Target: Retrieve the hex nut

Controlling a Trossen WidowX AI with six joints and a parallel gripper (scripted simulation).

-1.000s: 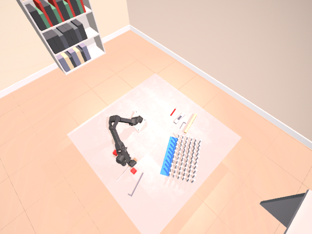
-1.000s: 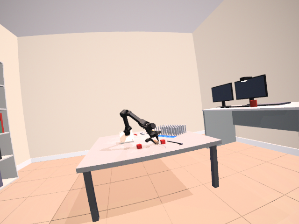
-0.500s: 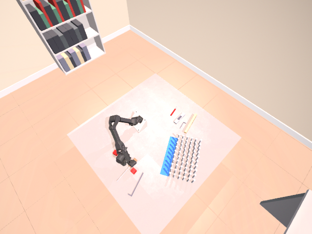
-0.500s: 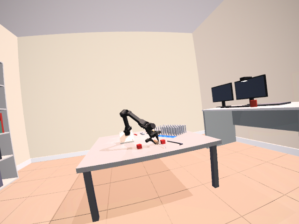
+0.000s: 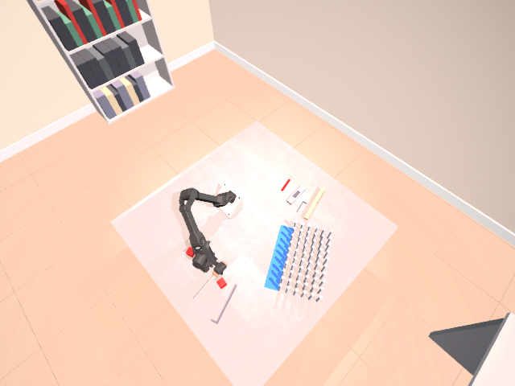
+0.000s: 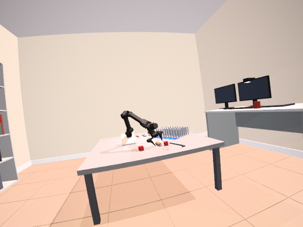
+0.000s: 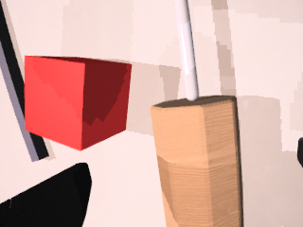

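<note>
In the wrist view's lower right, the faceted wooden handle [image 5: 215, 274] [image 6: 158, 144] [image 7: 201, 161] lies between the spread-apart fingers of the black end effector [image 5: 217, 272] [image 6: 158, 142] [image 7: 195, 162].

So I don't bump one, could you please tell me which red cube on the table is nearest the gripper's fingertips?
The one beside the wooden handle, toward the L-shaped rod.
</note>
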